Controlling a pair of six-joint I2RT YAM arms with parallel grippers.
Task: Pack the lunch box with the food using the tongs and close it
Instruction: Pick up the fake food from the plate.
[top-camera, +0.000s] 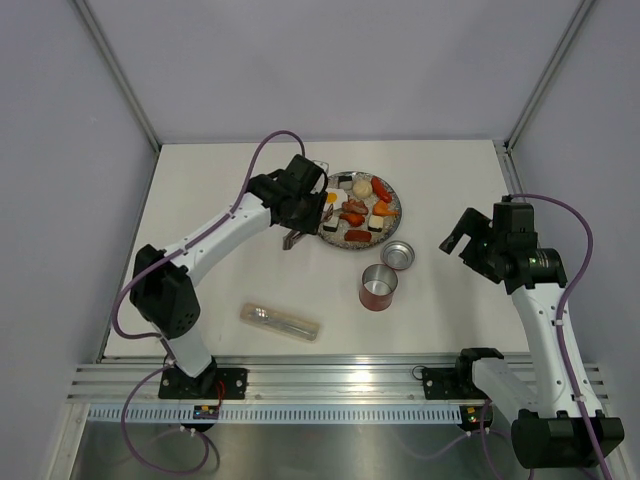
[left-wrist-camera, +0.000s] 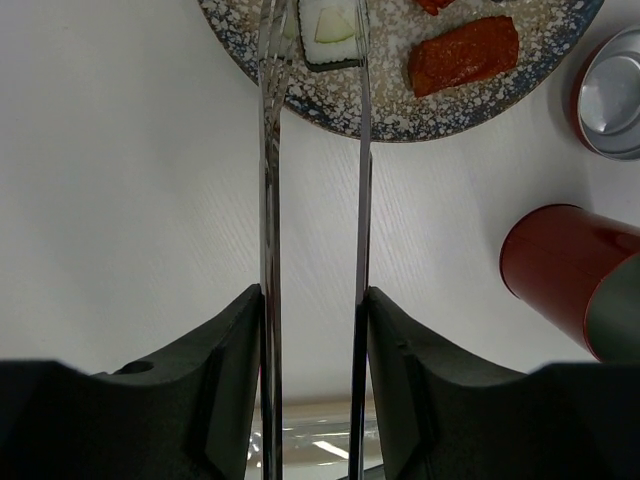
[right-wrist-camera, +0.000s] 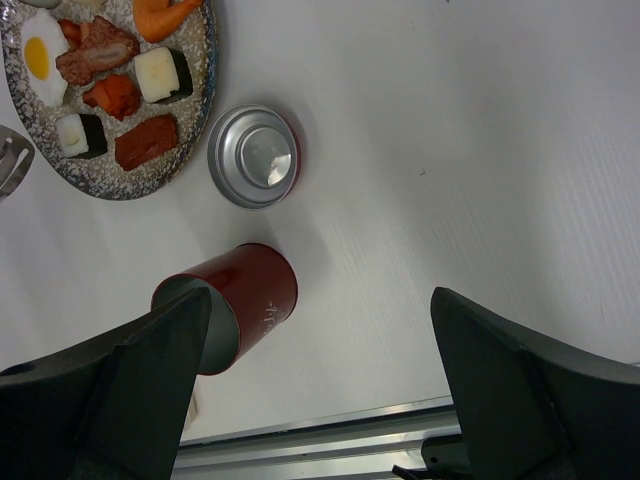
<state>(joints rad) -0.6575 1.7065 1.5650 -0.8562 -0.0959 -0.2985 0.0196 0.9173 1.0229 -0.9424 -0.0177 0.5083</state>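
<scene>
My left gripper (left-wrist-camera: 313, 295) is shut on the silver tongs (left-wrist-camera: 268, 200), one arm pressed against each finger. The tongs' tips reach over the speckled plate (left-wrist-camera: 400, 115) and stand on either side of a black-and-white sushi block (left-wrist-camera: 330, 35). A red-brown piece (left-wrist-camera: 462, 55) lies beside it. More food (top-camera: 358, 210) fills the plate (top-camera: 360, 240). The red lunch box (top-camera: 378, 287) stands upright and uncovered in front of the plate. Its lid (top-camera: 399, 255) lies upside down beside it. To the right of the lunch box (right-wrist-camera: 240, 295), my right gripper (right-wrist-camera: 320, 310) hangs open with nothing in it.
A clear plastic sleeve (top-camera: 281, 322) lies near the table's front left. The aluminium rail (top-camera: 340, 375) with the arm bases runs along the near edge. Grey walls close in the back and both sides.
</scene>
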